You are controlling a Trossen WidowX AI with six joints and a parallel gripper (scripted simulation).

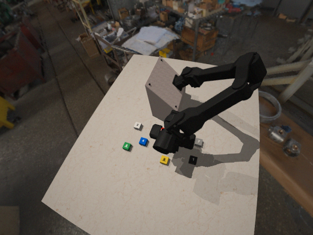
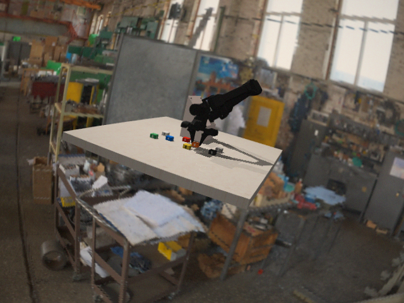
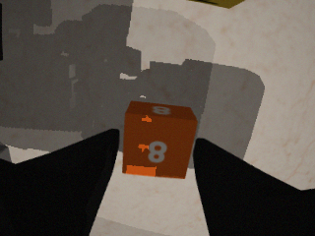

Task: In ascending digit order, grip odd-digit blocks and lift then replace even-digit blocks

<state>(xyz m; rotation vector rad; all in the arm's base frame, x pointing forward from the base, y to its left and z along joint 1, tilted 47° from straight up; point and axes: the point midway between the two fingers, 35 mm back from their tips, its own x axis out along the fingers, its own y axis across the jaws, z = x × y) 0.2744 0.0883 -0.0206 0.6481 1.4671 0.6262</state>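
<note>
An orange block (image 2: 195, 144) (image 3: 157, 152) shows an 8 and sits on the table. My gripper (image 2: 196, 143) (image 3: 157, 142) is low around it, one finger on each side, still open with thin gaps. The arm hides the orange block in the top view. A black 1 (image 1: 192, 159) (image 2: 212, 151), white 2 (image 1: 137, 125) (image 2: 165, 133), blue 4 (image 1: 143, 141) (image 2: 169, 138) and grey 7 (image 1: 198, 142) (image 2: 219, 149) stand apart. The yellow block (image 1: 164, 159) (image 2: 186, 146) and green block (image 1: 126, 146) (image 2: 153, 135) bear underlined digits, blurred. The red block (image 2: 185, 139) has an unreadable digit.
The yellow and red blocks are the closest neighbours of the orange block. A tall grey-pink box (image 1: 165, 84) (image 2: 195, 101) stands behind the blocks, at the arm's base. The arm's shadow falls over the black block and beside the orange one.
</note>
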